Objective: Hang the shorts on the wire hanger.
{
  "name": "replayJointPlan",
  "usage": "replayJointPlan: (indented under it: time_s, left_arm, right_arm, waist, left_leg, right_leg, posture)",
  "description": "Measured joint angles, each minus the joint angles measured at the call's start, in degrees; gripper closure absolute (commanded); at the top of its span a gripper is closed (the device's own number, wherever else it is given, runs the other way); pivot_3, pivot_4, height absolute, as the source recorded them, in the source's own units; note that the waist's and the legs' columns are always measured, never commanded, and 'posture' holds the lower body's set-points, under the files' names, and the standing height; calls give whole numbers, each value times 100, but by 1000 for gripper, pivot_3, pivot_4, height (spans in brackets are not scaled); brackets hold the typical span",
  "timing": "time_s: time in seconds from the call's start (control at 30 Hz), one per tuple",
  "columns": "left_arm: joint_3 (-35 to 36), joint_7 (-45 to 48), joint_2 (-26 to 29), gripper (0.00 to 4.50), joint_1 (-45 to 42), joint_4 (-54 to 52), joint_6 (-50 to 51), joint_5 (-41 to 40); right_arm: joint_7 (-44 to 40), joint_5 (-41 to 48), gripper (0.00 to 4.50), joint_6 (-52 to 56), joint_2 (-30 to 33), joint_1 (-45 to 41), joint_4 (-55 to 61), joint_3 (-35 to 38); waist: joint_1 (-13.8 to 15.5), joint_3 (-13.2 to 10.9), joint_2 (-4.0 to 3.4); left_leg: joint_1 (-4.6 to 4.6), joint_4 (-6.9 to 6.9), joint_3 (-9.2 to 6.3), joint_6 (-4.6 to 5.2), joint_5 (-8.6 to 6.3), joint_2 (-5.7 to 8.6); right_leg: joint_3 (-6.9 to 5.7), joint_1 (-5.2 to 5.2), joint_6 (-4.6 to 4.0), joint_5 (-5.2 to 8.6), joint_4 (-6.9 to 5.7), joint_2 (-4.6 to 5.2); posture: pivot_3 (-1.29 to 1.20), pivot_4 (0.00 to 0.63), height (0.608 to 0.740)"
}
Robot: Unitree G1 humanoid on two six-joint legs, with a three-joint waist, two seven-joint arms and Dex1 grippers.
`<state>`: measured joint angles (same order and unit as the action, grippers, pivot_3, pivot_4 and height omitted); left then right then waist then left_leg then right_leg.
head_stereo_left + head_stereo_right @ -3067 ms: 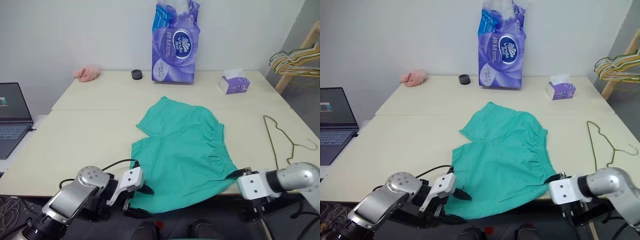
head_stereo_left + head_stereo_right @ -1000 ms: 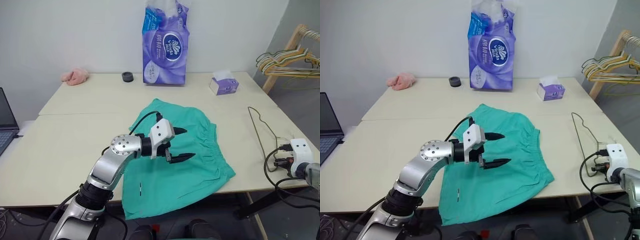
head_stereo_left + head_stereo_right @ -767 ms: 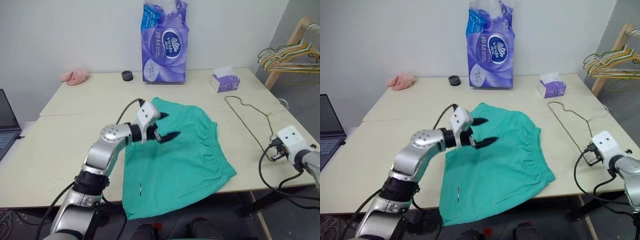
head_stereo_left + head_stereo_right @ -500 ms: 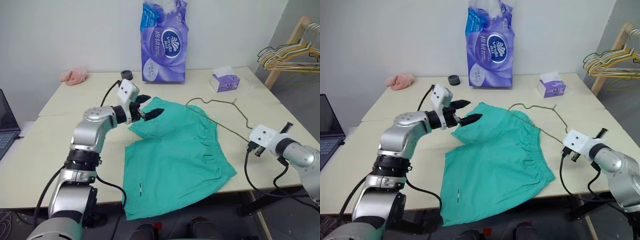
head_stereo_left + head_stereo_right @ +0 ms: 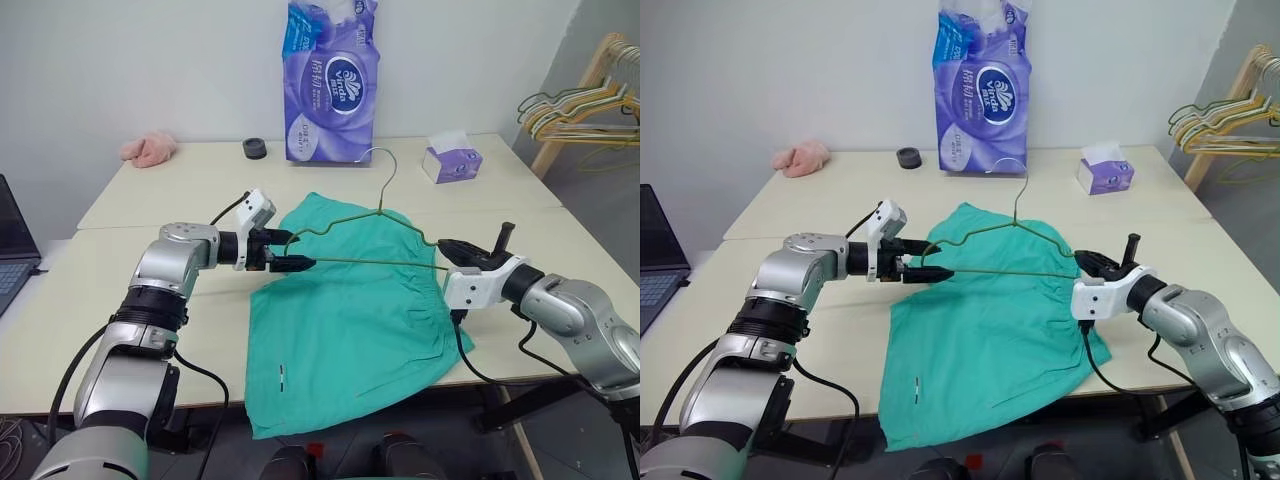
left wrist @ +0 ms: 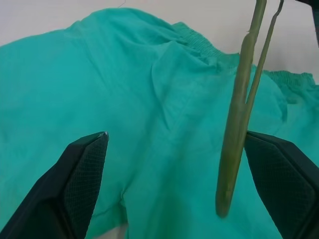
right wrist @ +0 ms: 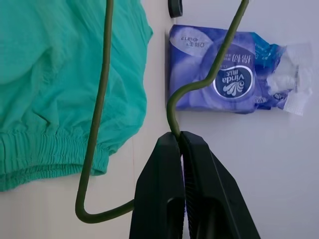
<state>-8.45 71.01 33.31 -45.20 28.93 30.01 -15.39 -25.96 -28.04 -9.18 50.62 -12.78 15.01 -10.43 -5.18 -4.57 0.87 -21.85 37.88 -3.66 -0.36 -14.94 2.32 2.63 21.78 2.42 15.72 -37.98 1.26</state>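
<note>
The teal-green shorts (image 5: pixel 350 320) lie flat on the table, one leg hanging over the front edge. Above them the olive-green wire hanger (image 5: pixel 372 262) is held upright and clear of the fabric, its hook at the top. My right gripper (image 5: pixel 450 250) is shut on the hanger's right corner, and the right wrist view shows the wire (image 7: pixel 102 99) pinched at the fingertips (image 7: pixel 172 142). My left gripper (image 5: pixel 293 253) is open at the hanger's left corner. In the left wrist view that wire end (image 6: pixel 239 114) hangs between the spread fingers (image 6: pixel 84 169), nearer one of them.
A purple tissue pack (image 5: pixel 330 80), a small tissue box (image 5: pixel 453 160), a black round thing (image 5: pixel 256 149) and a pink cloth (image 5: pixel 148 148) stand along the far edge. A rack with a bunch of hangers (image 5: pixel 580 105) is at the right, a laptop (image 5: pixel 12 240) at the left.
My right gripper has lifted the hanger from the table's right side, carried it left over the shorts and turned it upright. My left gripper, still open, has moved to the hanger's left corner.
</note>
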Motion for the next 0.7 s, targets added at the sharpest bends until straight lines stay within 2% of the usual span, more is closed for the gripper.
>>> replayJointPlan:
  time_s: [0.2, 0.37, 0.5, 0.7]
  left_arm:
    - [-268, 421, -88, 0, 443, -620, 325, -30]
    - [-338, 712, 6, 0, 469, -813, 493, -31]
    - [-480, 930, 82, 801, 529, -916, 508, -12]
    - [-595, 973, 92, 2673, 756, -1067, 470, 18]
  right_arm:
    - [-211, -83, 4466, -285, -32, 0, -43, -30]
    - [-306, -136, 4466, -441, -85, -4, -164, -31]
    - [-394, -206, 4500, -480, -156, -41, -186, -27]
    - [-404, -250, 4500, -531, -218, -43, -191, -19]
  waist:
    - [-28, -1, -1]
    - [-73, -1, -1]
    - [-87, -1, -1]
    - [-100, -1, -1]
  left_leg:
    - [0, -1, -3, 0, 0, -3]
    - [0, -1, -4, 0, 0, -3]
    - [1, 0, -6, 0, 0, -3]
    - [0, 0, -8, 0, 0, -3]
  right_leg:
    - [6, 2, -9, -4, -3, 0]
    - [5, 0, -8, -4, -3, -1]
    - [4, -1, -9, -4, -4, -1]
    - [4, 0, -29, -15, -5, -1]
  posture:
    - [-186, 63, 740]
    - [-186, 61, 740]
    - [-185, 61, 740]
    - [-183, 60, 740]
